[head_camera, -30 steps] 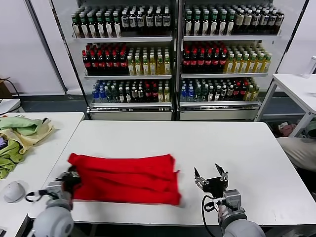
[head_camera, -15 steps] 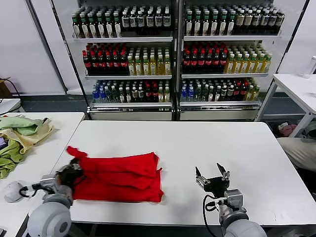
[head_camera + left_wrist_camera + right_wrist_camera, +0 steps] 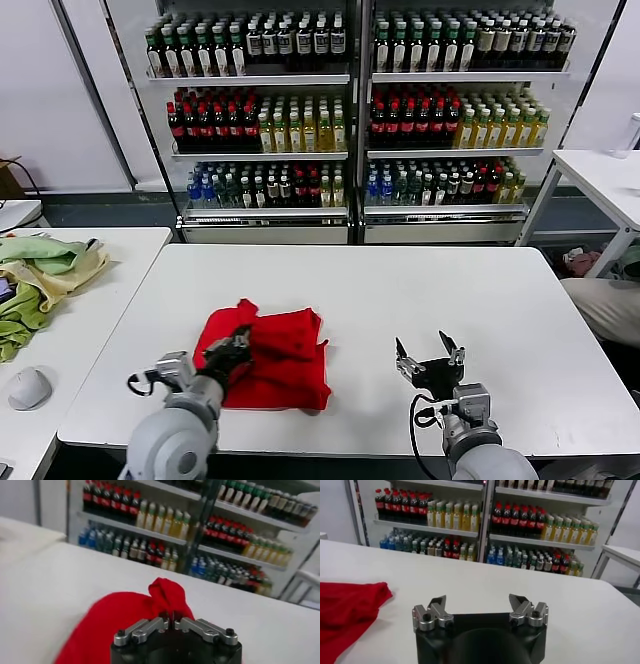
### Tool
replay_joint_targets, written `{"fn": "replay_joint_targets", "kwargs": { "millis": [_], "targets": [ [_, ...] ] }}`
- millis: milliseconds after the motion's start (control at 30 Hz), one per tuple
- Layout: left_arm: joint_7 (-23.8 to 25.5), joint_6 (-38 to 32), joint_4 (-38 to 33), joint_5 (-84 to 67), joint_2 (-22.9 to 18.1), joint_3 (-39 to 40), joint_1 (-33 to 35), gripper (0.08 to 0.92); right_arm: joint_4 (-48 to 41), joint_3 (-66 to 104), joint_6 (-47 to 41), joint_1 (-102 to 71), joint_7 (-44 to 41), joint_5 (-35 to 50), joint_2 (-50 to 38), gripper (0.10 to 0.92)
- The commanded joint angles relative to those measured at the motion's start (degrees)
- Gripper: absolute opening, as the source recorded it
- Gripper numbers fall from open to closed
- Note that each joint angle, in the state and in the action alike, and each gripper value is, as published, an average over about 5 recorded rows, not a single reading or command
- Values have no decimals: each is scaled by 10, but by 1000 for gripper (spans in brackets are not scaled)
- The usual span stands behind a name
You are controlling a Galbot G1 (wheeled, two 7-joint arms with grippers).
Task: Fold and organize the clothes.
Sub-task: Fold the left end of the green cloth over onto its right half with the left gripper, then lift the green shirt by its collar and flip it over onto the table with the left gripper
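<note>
The red T-shirt lies folded in a compact bundle on the white table, left of centre near the front edge. My left gripper is shut on a bunched fold of the T-shirt, over the bundle's left part. In the left wrist view the jaws are closed on a raised knot of the red T-shirt. My right gripper is open and empty, low near the front edge, right of the T-shirt. The right wrist view shows its jaws spread apart and the T-shirt's edge off to one side.
Pale green and yellow cloths and a grey mouse lie on a side table at the left. Shelves of bottles stand behind the table. Another white table stands at the back right.
My left gripper has carried the T-shirt's left end rightward over the rest, folding the spread cloth into a narrower bundle. The right gripper has stayed in place.
</note>
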Motion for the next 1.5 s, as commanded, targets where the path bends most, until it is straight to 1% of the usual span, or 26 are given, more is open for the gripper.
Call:
{"fn": "replay_joint_targets", "kwargs": {
  "millis": [33,300,500,567,667,733,800,867,967,1033,1100,1200,1267,1367,1433,1500],
  "targets": [
    [0,1,53,-22,-65,43,-52,103,-1,0,0,-1,0,0,-1,823],
    [1,4,82,-22,-79,56,-70,103,-4,-2,0,2,-1,0,1,823],
    [3,4,80,-23,-95,67,-68,104,-5,-2,0,2,-1,-2,3,823],
    [6,-1,80,-23,-103,70,-66,123,-6,-3,0,2,-1,-2,4,823],
    [16,-15,66,-27,-113,75,-59,193,-7,-4,0,3,-1,-3,5,823],
    [23,-22,37,-26,-115,78,-51,253,-7,-5,0,5,-1,-3,5,823],
    [31,-26,3,-12,-107,73,-41,305,-7,-5,0,6,0,-3,5,823],
    [42,-33,-24,11,-88,55,-29,366,-7,-4,0,6,-1,-3,4,823],
    [61,-56,-43,61,-37,0,-6,452,-5,-2,0,6,-2,-3,3,823],
    [79,-71,-31,109,-1,-52,17,513,-5,-2,0,9,-2,-2,3,823],
    [101,-77,-5,159,28,-104,43,565,-4,-2,0,13,-2,-2,3,823],
    [129,-80,48,212,50,-148,78,651,-5,-2,0,19,-3,-1,2,823],
    [137,-87,85,241,50,-153,90,712,-7,-2,0,22,-3,0,1,823],
    [145,-100,128,273,38,-145,91,786,-9,-3,0,23,-3,-1,0,823],
    [148,-102,142,272,29,-136,87,812,-10,-3,0,23,-3,-1,-1,823],
    [155,-102,147,260,20,-125,84,819,-10,-3,1,22,-3,-1,-1,823]
  ]
}}
